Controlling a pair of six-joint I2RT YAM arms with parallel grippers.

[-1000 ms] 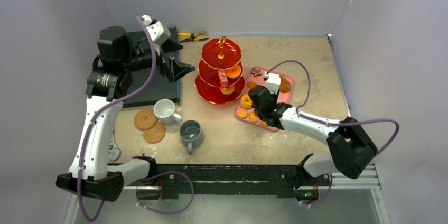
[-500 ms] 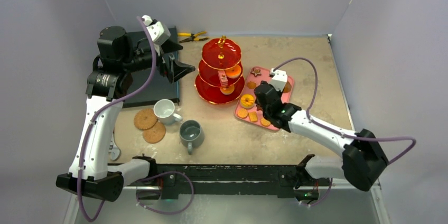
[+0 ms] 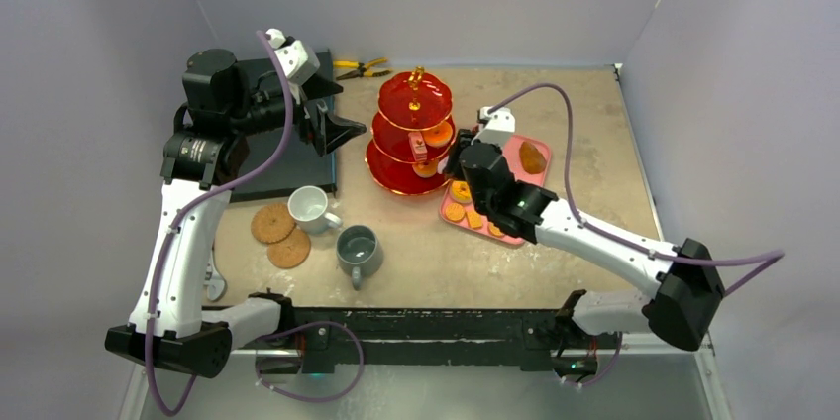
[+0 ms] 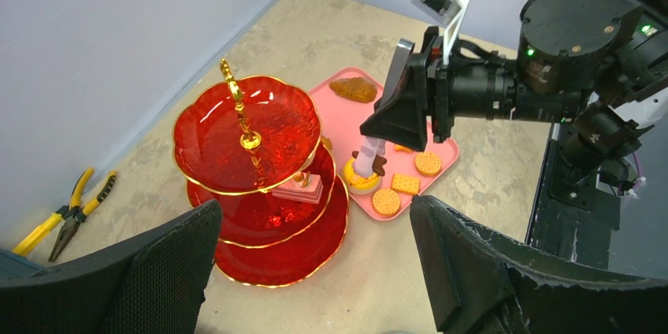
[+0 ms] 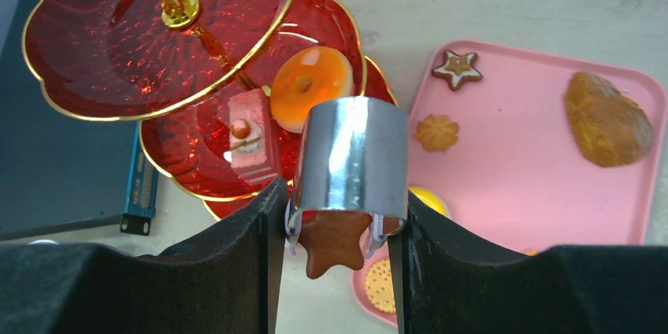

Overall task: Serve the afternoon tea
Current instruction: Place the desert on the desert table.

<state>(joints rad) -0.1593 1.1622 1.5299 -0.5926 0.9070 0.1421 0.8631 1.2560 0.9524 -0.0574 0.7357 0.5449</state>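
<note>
- Right fingers (image 5: pixel 228 271) clamped on bent silver metal tongs (image 5: pixel 350 157) pinching a brown star-shaped biscuit (image 5: pixel 335 243).
- Left fingers (image 4: pixel 157 279) apart, empty, red translucent three-tier stand (image 4: pixel 236 137) ahead.

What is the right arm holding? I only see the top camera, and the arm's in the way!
Observer: The right end effector grips silver tongs that pinch a brown star biscuit.
Operator: Is it on the red stand yet?
Observer: No. In the left wrist view it hangs by a yellow ring pastry at the pink tray's edge.
Operator: Any more stars?
Observer: One iced star lies on the tray, hidden under the arm for you.
</note>
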